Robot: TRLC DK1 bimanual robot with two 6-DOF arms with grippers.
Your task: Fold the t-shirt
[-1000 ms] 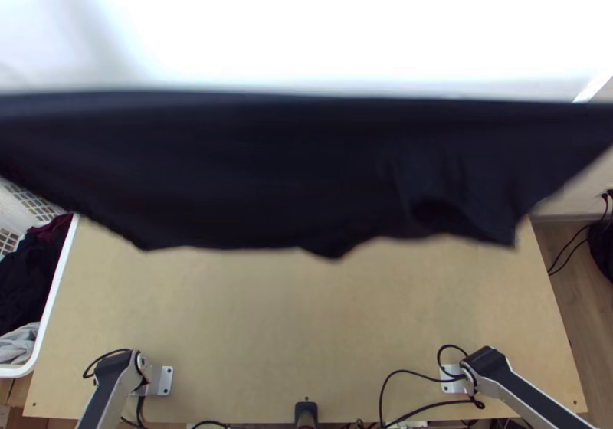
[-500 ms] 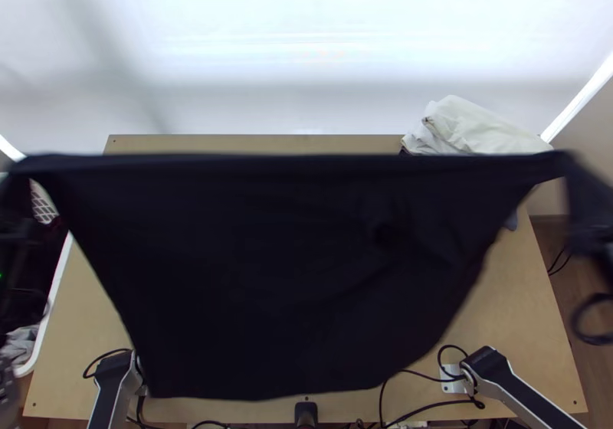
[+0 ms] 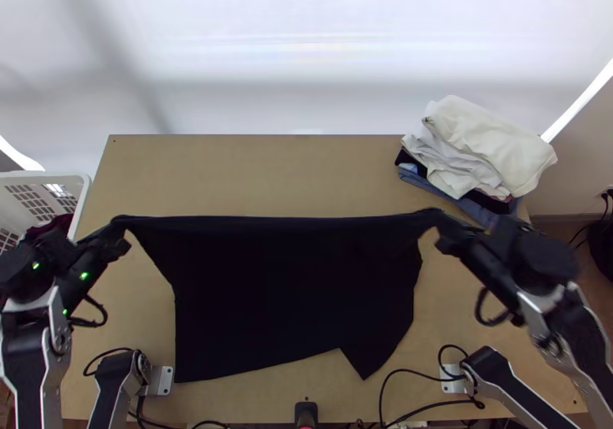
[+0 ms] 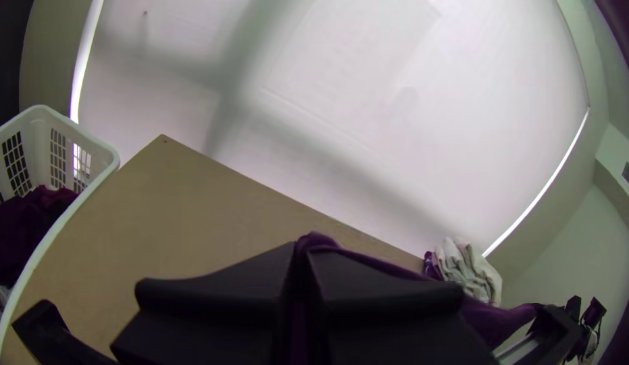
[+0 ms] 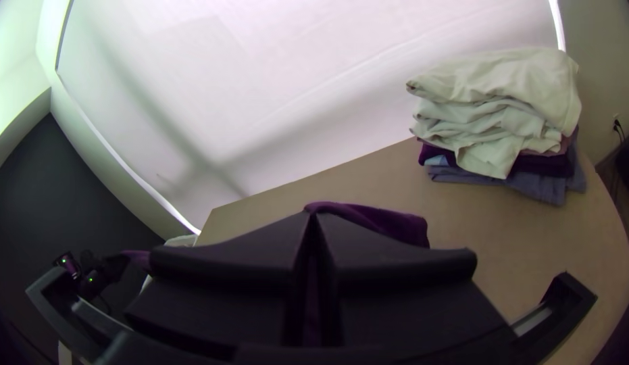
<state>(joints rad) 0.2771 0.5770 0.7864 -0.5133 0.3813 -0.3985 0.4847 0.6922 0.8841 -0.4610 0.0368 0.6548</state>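
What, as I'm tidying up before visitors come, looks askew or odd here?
The black t-shirt has an uneven near edge: a pointed flap juts out beside a notch. The folded clothes are stacked askew, their layers out of line. Nothing looks spilled.

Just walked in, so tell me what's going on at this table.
Two robot arms are holding a dark t-shirt stretched between them, for folding. The left claw is shut on one end of its far edge, the right claw on the other. The rest spreads toward the table's near edge, with an uneven lower edge. A pile of clothes sits at the far right; a laundry basket stands at the left.
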